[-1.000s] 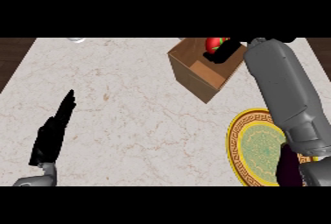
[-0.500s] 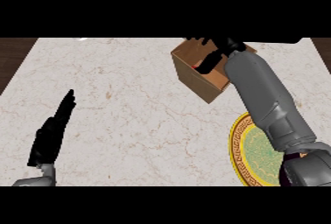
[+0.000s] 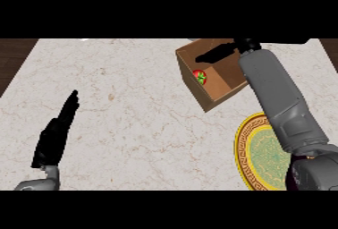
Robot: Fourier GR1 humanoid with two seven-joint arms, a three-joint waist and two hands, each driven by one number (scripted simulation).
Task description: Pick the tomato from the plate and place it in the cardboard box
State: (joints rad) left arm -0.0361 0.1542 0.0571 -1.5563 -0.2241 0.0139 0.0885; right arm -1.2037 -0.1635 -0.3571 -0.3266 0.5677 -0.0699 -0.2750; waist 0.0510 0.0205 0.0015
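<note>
A red tomato (image 3: 200, 76) with a green stem lies inside the brown cardboard box (image 3: 213, 96) at the upper right of the counter. My right hand (image 3: 215, 53) hovers over the box's far side, fingers stretched out to the left and holding nothing. The yellow patterned plate (image 3: 254, 154) sits at the lower right, partly hidden by my right forearm, with a dark purple object on it. My left hand (image 3: 58, 132) rests open at the lower left, fingers pointing up.
The counter is pale marble (image 3: 132, 112). A dark wooden edge (image 3: 13, 58) borders it on the left. The box stands tilted relative to the counter's edges, close to the plate's upper rim.
The tomato, which my right hand held above the box, now lies inside the box. My right hand has opened and sits a little further back. The left hand has not moved.
</note>
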